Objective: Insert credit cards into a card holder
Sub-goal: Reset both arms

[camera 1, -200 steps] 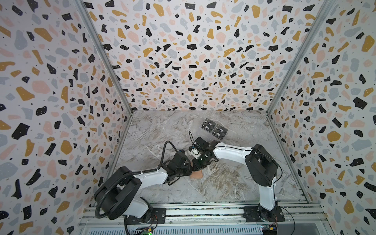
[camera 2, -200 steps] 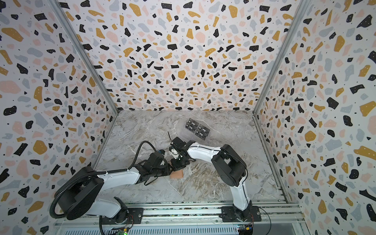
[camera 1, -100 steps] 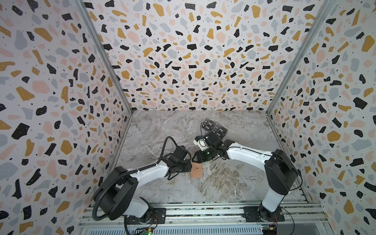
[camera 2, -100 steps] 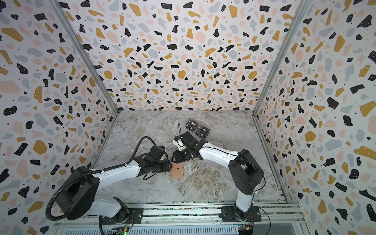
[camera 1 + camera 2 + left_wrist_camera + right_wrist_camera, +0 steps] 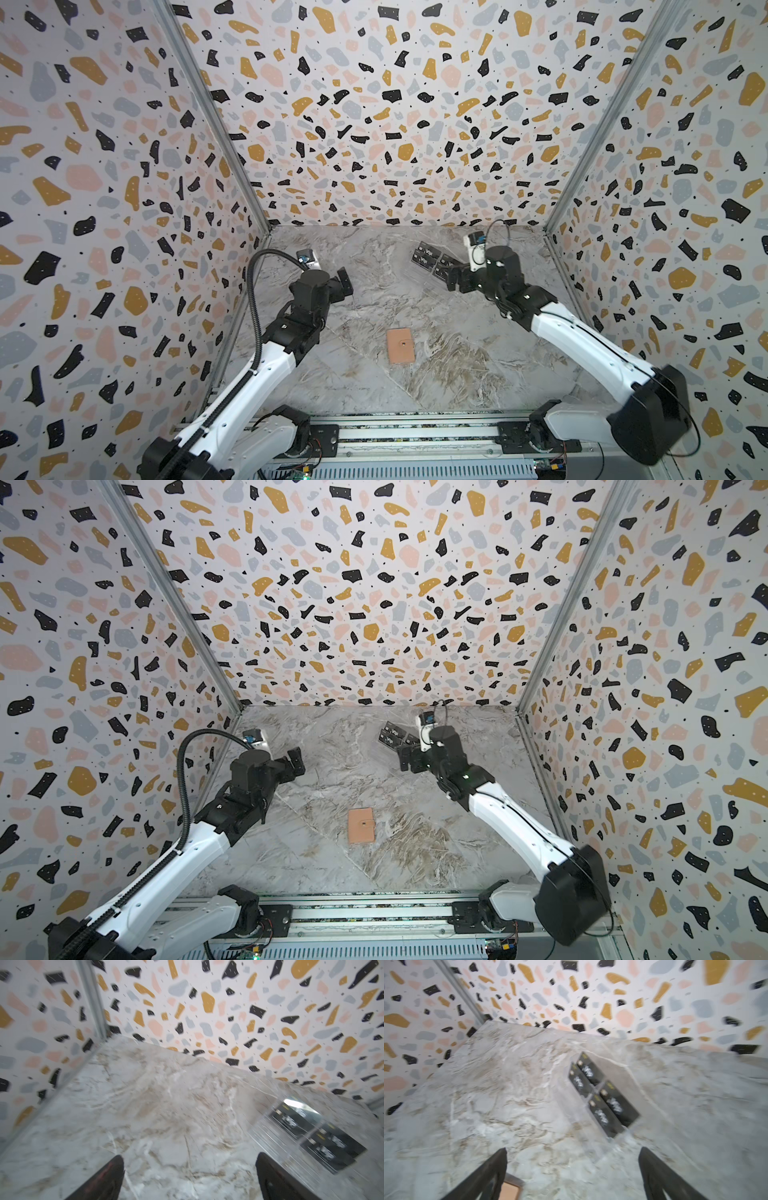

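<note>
Shows a marble table (image 5: 365, 395). Finds the left gripper (image 5: 189, 1156) wide and empty toward the left edge, the right gripper (image 5: 572, 1148) likewise, close to a clear stand (image 5: 593, 1147) of black cards (image 5: 614, 1105) near the back edge. Puts the card holder (image 5: 400, 345) shut and flat mid-table, nearer the front edge. Shows four credit cards. Risks clipping and spilling that stand on a low right sweep.

We see three terrazzo-speckled walls (image 5: 395, 104) boxing in a grey-beige marbled floor (image 5: 365, 395), metal posts (image 5: 217, 124) running up the back corners, a metal rail (image 5: 415, 432) along the near edge, evenly lit.
</note>
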Robot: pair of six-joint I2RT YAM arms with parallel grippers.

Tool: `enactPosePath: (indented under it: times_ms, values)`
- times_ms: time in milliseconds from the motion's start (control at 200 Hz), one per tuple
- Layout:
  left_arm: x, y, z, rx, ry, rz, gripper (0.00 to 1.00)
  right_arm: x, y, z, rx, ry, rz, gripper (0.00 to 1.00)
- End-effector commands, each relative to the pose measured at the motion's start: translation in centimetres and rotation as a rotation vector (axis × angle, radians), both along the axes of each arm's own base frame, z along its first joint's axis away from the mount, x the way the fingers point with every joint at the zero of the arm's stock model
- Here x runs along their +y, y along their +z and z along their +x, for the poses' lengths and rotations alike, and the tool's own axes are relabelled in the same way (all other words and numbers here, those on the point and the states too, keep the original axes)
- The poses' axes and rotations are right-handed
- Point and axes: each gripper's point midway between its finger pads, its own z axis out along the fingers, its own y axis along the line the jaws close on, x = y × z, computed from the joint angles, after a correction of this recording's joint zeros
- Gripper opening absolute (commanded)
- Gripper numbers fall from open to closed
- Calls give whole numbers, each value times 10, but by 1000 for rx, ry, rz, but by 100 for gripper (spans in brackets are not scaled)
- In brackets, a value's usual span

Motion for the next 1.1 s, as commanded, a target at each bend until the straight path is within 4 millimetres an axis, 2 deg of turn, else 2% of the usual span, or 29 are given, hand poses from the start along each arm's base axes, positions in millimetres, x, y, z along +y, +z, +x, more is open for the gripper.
enactPosePath:
  times_ms: [0, 60, 145, 210, 270, 305, 385, 491, 611, 711, 801, 871, 901, 966, 1096]
  values:
    - [36, 14, -1, -159, 118, 142, 100, -49, 33, -1, -340, -82, -62, 99]
    - [50, 7, -9, -212, 154, 150, 100, -77, 25, 1, -360, -168, -90, 99]
    - [68, -20, -25, -216, 228, 217, 100, -115, 4, 5, -338, -295, -103, 99]
    - [77, -44, -34, -195, 247, 284, 100, -133, -13, 0, -337, -345, -83, 99]
    - [89, -68, -44, -160, 293, 309, 100, -142, -28, -6, -342, -365, -61, 99]
    - [94, -71, -47, -173, 322, 295, 100, -145, -38, -10, -341, -369, -55, 99]
    - [89, -68, -44, -220, 280, 305, 100, -144, -60, -15, -323, -354, -61, 99]
    - [88, -90, -31, -156, 253, 338, 100, -147, -85, -22, -325, -357, -63, 99]
    - [91, -95, -25, -206, 270, 285, 100, -150, -114, -25, -282, -362, -88, 99]
    - [90, -94, -13, -226, 256, 269, 100, -150, -112, -20, -310, -349, -89, 99]
    - [96, -110, -12, -214, 279, 254, 100, -163, -118, -6, -268, -380, -86, 99]
    - [95, -114, -6, -215, 274, 263, 100, -167, -114, -8, -330, -383, -80, 99]
    - [93, -115, -6, -207, 266, 264, 100, -169, -120, -9, -320, -387, -74, 100]
    - [97, -118, -5, -169, 284, 261, 100, -163, -118, -12, -343, -350, -79, 100]
    - [100, -119, -5, -164, 309, 262, 100, -163, -136, 2, -280, -341, -85, 99]
